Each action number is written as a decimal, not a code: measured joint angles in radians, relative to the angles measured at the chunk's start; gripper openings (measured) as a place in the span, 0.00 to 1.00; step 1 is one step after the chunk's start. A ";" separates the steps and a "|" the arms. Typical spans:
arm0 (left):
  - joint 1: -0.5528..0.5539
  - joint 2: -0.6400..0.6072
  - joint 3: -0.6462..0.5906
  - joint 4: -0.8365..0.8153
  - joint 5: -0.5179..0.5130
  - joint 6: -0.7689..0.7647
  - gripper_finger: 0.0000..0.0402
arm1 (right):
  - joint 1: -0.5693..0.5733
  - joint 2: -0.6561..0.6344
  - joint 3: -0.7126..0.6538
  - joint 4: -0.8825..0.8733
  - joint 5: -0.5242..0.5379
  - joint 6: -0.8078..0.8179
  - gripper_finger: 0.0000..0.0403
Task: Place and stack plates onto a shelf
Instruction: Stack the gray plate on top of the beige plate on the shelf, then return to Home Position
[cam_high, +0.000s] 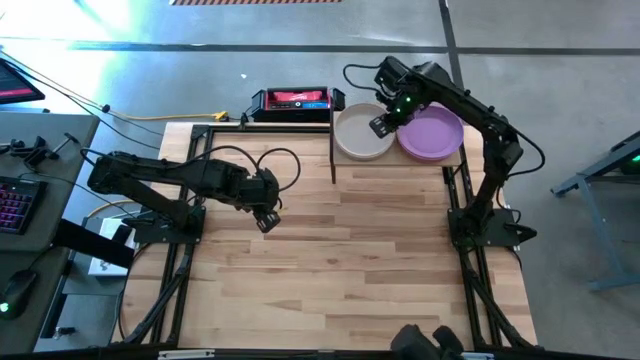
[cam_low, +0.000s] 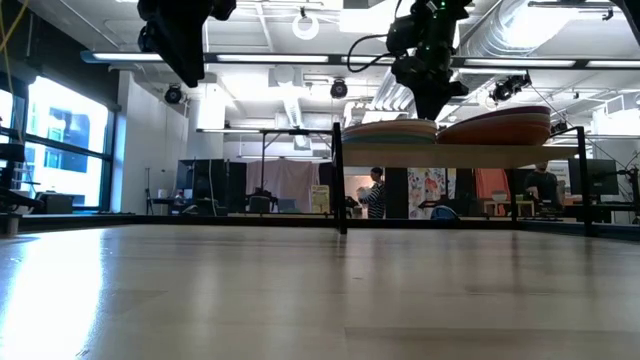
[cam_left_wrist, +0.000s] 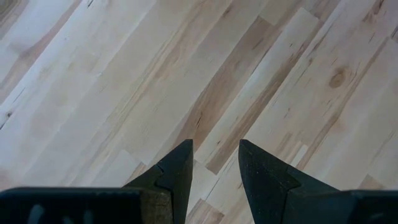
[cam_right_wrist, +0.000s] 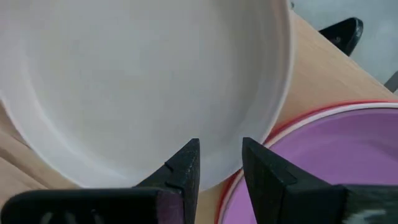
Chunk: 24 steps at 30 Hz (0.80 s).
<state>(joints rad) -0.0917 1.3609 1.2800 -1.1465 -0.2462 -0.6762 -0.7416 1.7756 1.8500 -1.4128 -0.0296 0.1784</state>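
Two stacks of plates rest on the shelf (cam_high: 400, 162) at the table's far right. A pale plate (cam_high: 360, 135) tops the left stack (cam_low: 390, 130) and a purple plate (cam_high: 435, 135) tops the right stack (cam_low: 497, 126), which has an orange-red rim (cam_right_wrist: 298, 118) showing under it. My right gripper (cam_right_wrist: 221, 144) is open and points down over the pale plate's rim, where the two stacks meet (cam_high: 383, 125). My left gripper (cam_high: 268, 218) hangs open over bare tabletop at the left, with nothing between its fingers (cam_left_wrist: 216, 146). My right gripper's fingertips (cam_right_wrist: 186, 155) stand right over the pale plate's rim (cam_right_wrist: 214, 177) beside the purple plate. I cannot tell whether they touch it; nothing shows pinched between them.
The shelf's black posts (cam_low: 338, 180) rise from the tabletop. A red and black device (cam_high: 292, 100) lies behind the table's far edge. The wooden tabletop (cam_high: 340, 260) stretches wide in the middle and near side. People stand in the room beyond (cam_low: 375, 195).
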 joint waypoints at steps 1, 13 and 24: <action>0.000 0.000 0.000 0.000 0.000 0.000 0.29 | -0.007 0.001 0.000 0.000 0.000 0.001 0.25; 0.000 0.000 0.000 0.000 0.000 0.000 0.29 | -0.038 0.018 0.000 -0.008 -0.015 0.001 0.25; 0.000 0.000 0.000 0.000 0.000 0.000 0.29 | -0.038 0.018 0.000 -0.039 -0.034 0.001 0.25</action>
<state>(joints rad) -0.0917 1.3609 1.2804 -1.1465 -0.2462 -0.6761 -0.7792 1.7939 1.8500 -1.4522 -0.0633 0.1796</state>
